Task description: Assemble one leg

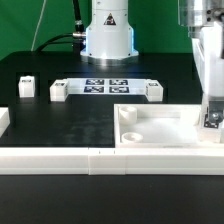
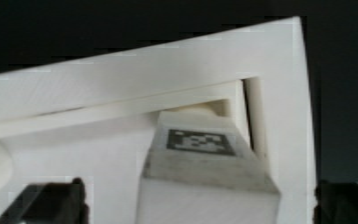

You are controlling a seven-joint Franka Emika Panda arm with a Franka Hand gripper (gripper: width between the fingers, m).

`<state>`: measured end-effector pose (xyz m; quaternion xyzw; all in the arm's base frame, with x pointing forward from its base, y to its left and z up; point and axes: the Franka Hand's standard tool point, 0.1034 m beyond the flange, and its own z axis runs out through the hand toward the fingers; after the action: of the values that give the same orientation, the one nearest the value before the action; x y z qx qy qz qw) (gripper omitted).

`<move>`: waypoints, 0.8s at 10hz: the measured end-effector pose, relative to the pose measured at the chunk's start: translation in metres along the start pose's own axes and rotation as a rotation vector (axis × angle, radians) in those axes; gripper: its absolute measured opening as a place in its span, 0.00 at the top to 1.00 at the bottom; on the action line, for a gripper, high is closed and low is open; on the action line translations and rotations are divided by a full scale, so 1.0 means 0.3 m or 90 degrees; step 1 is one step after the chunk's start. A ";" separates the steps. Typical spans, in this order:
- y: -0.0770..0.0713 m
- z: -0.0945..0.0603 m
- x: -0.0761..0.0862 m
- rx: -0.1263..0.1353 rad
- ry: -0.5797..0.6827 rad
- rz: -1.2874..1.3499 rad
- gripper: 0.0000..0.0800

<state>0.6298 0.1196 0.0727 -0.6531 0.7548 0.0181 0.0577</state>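
A small white leg point(image 2: 202, 150) with a black-and-white tag on its face stands upright in the corner of the wide white tray-like piece point(image 2: 140, 75). In the exterior view this leg point(image 1: 212, 118) is at the tray's point(image 1: 165, 138) right end. My gripper point(image 2: 197, 203) hangs over it, also seen from outside point(image 1: 211, 106). Its dark fingers point(image 2: 51, 202) stand wide apart on either side of the leg, with a gap on each side. The gripper is open.
Three more small white legs lie on the black table: two at the left point(image 1: 27, 86) point(image 1: 59, 91) and one at the right of the marker board point(image 1: 153, 90). The marker board point(image 1: 105, 87) lies mid-table. Long white rails point(image 1: 90, 158) run along the front.
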 end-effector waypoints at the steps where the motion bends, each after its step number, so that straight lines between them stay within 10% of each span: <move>1: 0.001 0.000 -0.002 0.000 0.000 -0.063 0.19; 8: -0.002 0.001 -0.006 -0.003 0.004 -0.541 0.19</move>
<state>0.6306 0.1213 0.0726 -0.9063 0.4188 -0.0073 0.0565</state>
